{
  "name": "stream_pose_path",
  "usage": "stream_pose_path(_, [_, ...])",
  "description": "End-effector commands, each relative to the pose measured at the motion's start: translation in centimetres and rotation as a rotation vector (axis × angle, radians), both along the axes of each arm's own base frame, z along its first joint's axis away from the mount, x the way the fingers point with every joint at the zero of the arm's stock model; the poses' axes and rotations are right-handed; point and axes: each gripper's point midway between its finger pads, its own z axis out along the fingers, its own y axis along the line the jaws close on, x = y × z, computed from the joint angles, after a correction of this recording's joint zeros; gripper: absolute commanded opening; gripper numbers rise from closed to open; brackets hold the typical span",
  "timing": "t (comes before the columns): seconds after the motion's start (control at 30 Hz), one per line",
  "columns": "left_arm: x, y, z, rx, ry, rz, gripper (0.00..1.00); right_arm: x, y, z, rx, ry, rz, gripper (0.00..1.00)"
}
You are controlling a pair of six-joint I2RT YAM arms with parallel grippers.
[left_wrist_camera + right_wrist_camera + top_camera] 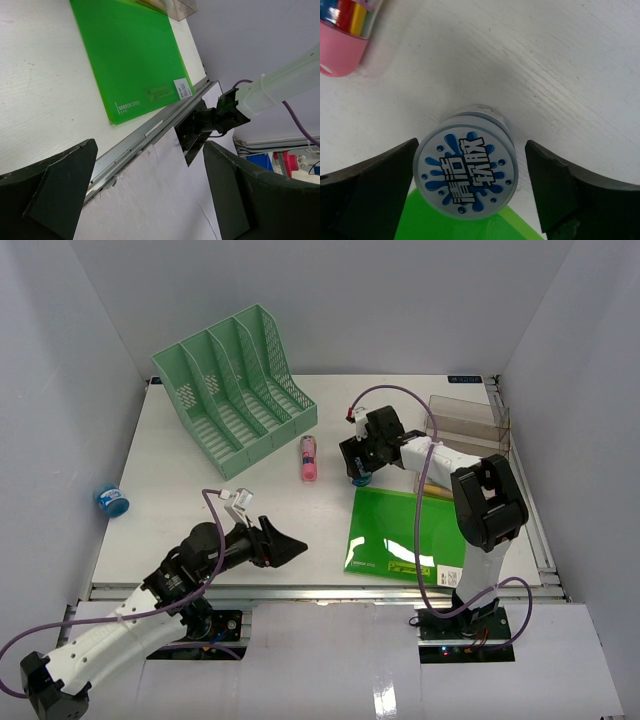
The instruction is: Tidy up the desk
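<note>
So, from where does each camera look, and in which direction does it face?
Top: above and behind the arms, looking down at the desk; both arms show, with the left gripper and right gripper open.
Left wrist: on the left arm, looking sideways across the board and rail to the right arm's base; own fingers below.
Right wrist: on the right arm, looking straight down on a jar between its fingers.
Shared: the board appears in all three views.

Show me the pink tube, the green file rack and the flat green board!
pink tube (309, 459): top view, its middle.
green file rack (235, 390): top view, a middle divider.
green board (390, 525): top view, its bare centre.
</note>
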Motion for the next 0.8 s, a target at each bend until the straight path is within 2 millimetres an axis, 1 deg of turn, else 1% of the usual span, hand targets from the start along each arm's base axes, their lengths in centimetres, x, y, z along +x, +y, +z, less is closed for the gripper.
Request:
stream_pose_path(0.0, [0.1,0.5,-0.5,0.007,0.011,0.022,0.98,2.2,0.1,1.6,-0.017,-0.092,-0.006,0.73])
stream_pose_path(0.07, [0.0,0.6,-0.5,0.006,0.009,0.024,0.98,2.3,0.2,1.7,-0.019,-0.1,0.005,0.5])
stream_pose_path(0.1, [0.0,0.6,-0.4,0.005,0.008,0.024,0.98,2.2,0.2,1.8,-0.019,-0.103,0.011,0.42])
stream_pose_path(0.13, [0.0,0.6,-0.5,0.005,0.009,0.024,0.98,2.3,0.2,2.1,-0.02,-0.11,0.014,0.29])
stream_pose_path(0.17, [-0.1,0.7,-0.5,0.006,0.01,0.025,0.98,2.3,0.2,2.6,-0.017,-0.121,0.017,0.2])
stream_pose_path(0.23, [-0.1,0.8,-0.5,0.004,0.009,0.027,0.98,2.2,0.0,3.3,-0.018,-0.139,0.025,0.1])
stream_pose_path(0.3, [-0.3,0.9,-0.5,-0.001,0.012,0.026,0.98,2.1,-0.6,5.7,-0.013,-0.194,0.029,0.08])
stream_pose_path(0.37, [-0.5,1.1,-0.5,-0.009,0.014,0.027,0.98,2.3,-1.7,7.9,-0.016,-0.255,0.031,0.08])
stream_pose_path(0.4, [-0.6,1.2,-0.5,-0.01,0.012,0.028,0.98,2.6,-2.6,9.5,-0.002,-0.291,0.014,0.08])
stream_pose_path(0.47, [-0.7,1.4,-0.7,-0.014,0.012,0.035,0.98,3.5,-5.3,12.7,0.034,-0.349,-0.037,0.08])
stream_pose_path(0.57, [-0.8,1.6,-0.9,-0.024,0.009,0.041,0.98,5.1,-9.3,15.7,0.08,-0.4,-0.13,0.08])
stream_pose_path(0.6, [-0.8,1.6,-1.1,-0.022,0.013,0.041,0.98,5.7,-10.7,16.3,0.092,-0.41,-0.164,0.08])
stream_pose_path(0.67, [-0.9,1.6,-1.2,-0.025,0.013,0.04,0.98,7.1,-14.7,17.5,0.114,-0.434,-0.264,0.08])
stream_pose_path(0.73, [-0.9,1.6,-1.2,-0.027,0.013,0.039,0.98,8.2,-17.4,17.5,0.119,-0.437,-0.338,0.08])
stream_pose_path(0.77, [-0.9,1.6,-1.3,-0.026,0.013,0.038,0.98,8.8,-18.4,17.1,0.123,-0.428,-0.37,0.08])
